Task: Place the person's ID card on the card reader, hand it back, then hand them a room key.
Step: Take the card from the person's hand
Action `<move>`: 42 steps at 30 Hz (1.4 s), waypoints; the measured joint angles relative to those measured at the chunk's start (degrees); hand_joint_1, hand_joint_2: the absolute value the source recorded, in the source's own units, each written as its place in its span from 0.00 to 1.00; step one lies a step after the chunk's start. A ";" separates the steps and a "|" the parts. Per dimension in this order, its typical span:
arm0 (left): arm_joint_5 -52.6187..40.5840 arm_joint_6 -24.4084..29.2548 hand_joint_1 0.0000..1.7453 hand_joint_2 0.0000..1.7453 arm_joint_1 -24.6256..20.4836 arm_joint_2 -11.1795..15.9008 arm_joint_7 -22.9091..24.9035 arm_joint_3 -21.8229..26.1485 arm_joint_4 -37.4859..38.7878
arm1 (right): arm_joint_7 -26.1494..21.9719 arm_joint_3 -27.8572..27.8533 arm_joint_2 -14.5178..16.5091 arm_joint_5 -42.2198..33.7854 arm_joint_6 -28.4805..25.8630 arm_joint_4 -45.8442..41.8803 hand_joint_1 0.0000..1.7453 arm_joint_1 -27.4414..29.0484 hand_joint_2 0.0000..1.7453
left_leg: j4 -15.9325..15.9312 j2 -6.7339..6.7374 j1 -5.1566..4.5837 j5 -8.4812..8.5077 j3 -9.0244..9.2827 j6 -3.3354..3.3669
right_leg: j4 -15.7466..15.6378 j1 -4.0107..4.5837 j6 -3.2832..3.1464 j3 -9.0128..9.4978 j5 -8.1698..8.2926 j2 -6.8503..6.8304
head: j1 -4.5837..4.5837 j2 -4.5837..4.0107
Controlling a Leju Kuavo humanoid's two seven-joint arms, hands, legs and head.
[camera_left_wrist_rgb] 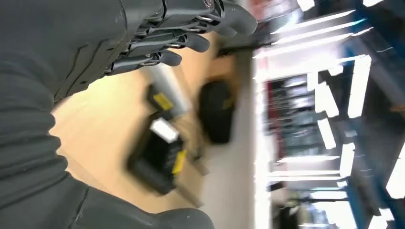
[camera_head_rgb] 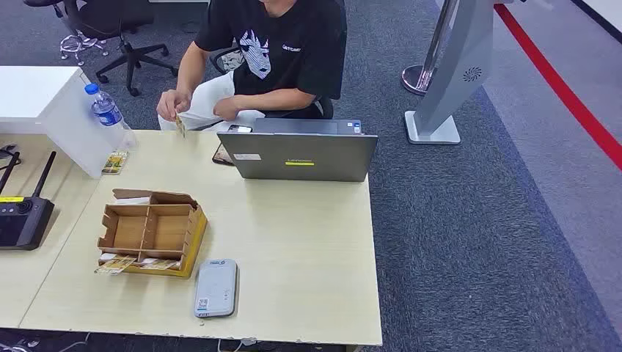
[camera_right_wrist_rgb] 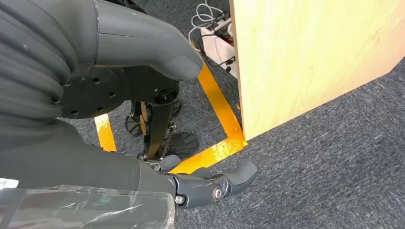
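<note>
Hanging low beside the tabletop (camera_right_wrist_rgb: pixel 305 57), the right hand (camera_right_wrist_rgb: pixel 143 119) holds nothing; its thumb (camera_right_wrist_rgb: pixel 143 45) and its dark fingers (camera_right_wrist_rgb: pixel 215 183) stand apart, with grey carpet (camera_right_wrist_rgb: pixel 334 167) and orange floor tape (camera_right_wrist_rgb: pixel 217 102) beyond them. The edge of the wooden tabletop is near this hand, on the far side of the tape, and white cables (camera_right_wrist_rgb: pixel 210 21) lie on the floor further off.

The left hand (camera_left_wrist_rgb: pixel 143 43) is seen from close behind, and the picture is blurred. Its dark fingers (camera_left_wrist_rgb: pixel 191 43) lie side by side and stretched out, the thumb (camera_left_wrist_rgb: pixel 157 219) is well apart from them, and nothing is between them. Beyond the fingers there is a black device (camera_left_wrist_rgb: pixel 160 157) with yellow labels on the light wood.

In the head view, the grey card reader (camera_head_rgb: pixel 216 287) lies flat near the front edge of the tabletop (camera_head_rgb: pixel 308 249), with no card on it. Just beside it, further in, stands a cardboard organizer (camera_head_rgb: pixel 150 231) with open compartments; some small cards (camera_head_rgb: pixel 116 265) lie at its front edge. A black controller with antennas (camera_head_rgb: pixel 23 213) is off to the side. Further away are a grey laptop (camera_head_rgb: pixel 297 154), a phone (camera_head_rgb: pixel 223 152) beside it and a water bottle (camera_head_rgb: pixel 108 111). At the far side a person (camera_head_rgb: pixel 271 55) in a black shirt sits and pinches the ID card (camera_head_rgb: pixel 180 125) in 1 hand (camera_head_rgb: pixel 173 104), above the far edge of the tabletop and well apart from the reader.
</note>
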 joint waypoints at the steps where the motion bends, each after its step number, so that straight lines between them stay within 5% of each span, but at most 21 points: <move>1: -2.57 0.11 0.00 1.00 -0.19 -0.05 -0.62 -0.48 -0.97 | -0.15 0.00 0.00 0.12 0.01 0.05 0.00 -0.01 1.00 | 0.01 -0.01 -0.01 0.01 0.02 0.01 | 0.00 -0.01 0.00 -0.04 0.00 -0.01 | -0.01 0.00; 4: -16.37 1.74 0.00 1.00 -0.80 0.37 -1.83 -4.69 -4.61 | -1.10 -0.01 -0.02 0.37 0.46 0.36 0.00 -0.06 1.00 | 0.03 -0.09 -0.02 0.07 0.28 0.04 | 0.00 -0.02 0.02 -0.15 0.03 -0.08 | 0.00 0.00; 7: -34.54 6.92 0.00 1.00 -1.03 3.80 0.26 -14.56 -6.23 | -2.86 -0.01 -0.22 0.43 1.69 0.77 0.00 -0.16 1.00 | 0.03 -0.12 0.01 0.19 0.29 -0.03 | 0.05 -0.02 0.01 -0.17 0.15 -0.08 | 0.04 0.00; 11: -57.26 16.95 0.00 1.00 -3.23 14.24 10.13 -32.14 -4.09 | -5.94 1.00 -1.29 0.00 4.13 0.95 0.00 -0.76 1.00 | 0.05 -0.05 0.03 0.46 -0.02 -0.11 | 0.17 0.00 -0.12 -0.55 0.40 -0.04 | -0.01 0.00; 15: -67.66 19.92 0.00 1.00 -8.33 26.40 16.45 -49.10 2.18 | -5.80 4.27 -2.07 -3.69 5.05 -0.96 0.00 -2.33 1.00 | 0.04 0.02 0.02 0.74 -0.32 -0.22 | 0.27 -0.01 -0.19 -0.88 0.67 0.03 | -0.05 0.00; 20: -71.81 19.81 0.00 1.00 -11.48 34.26 20.76 -61.36 7.80 | -4.02 10.58 -2.07 -7.77 3.85 -4.31 0.00 -2.48 1.00 | 0.04 0.31 0.02 0.84 -0.43 -0.25 | 0.29 0.00 -0.23 -1.10 0.87 0.32 | -0.03 0.00; 26: -71.94 19.91 0.03 1.00 -11.77 37.41 22.41 -67.69 8.99 | -2.92 16.50 -2.29 -8.10 -1.14 -3.75 0.00 -1.60 1.00 | 0.04 0.27 0.02 0.84 -0.59 -0.25 | 0.29 0.00 -0.22 -1.24 0.86 0.31 | -0.04 0.00; 30: -71.69 20.26 1.00 1.00 -11.84 37.98 22.52 -68.98 9.30 | -3.97 18.04 -3.32 -9.10 -3.02 -1.32 0.00 -1.47 1.00 | 0.04 0.27 0.02 0.84 -0.65 -0.25 | 0.29 0.00 -0.22 -1.29 0.86 0.31 | -0.04 0.00; 42: -69.95 20.39 1.00 1.00 -11.84 37.89 22.45 -69.36 9.35 | -5.73 20.08 -6.67 -9.71 -6.53 5.33 0.00 -2.61 1.00 | 0.05 0.26 0.02 0.85 -0.68 -0.23 | 0.29 -0.01 -0.22 -1.30 0.86 0.29 | -0.03 0.00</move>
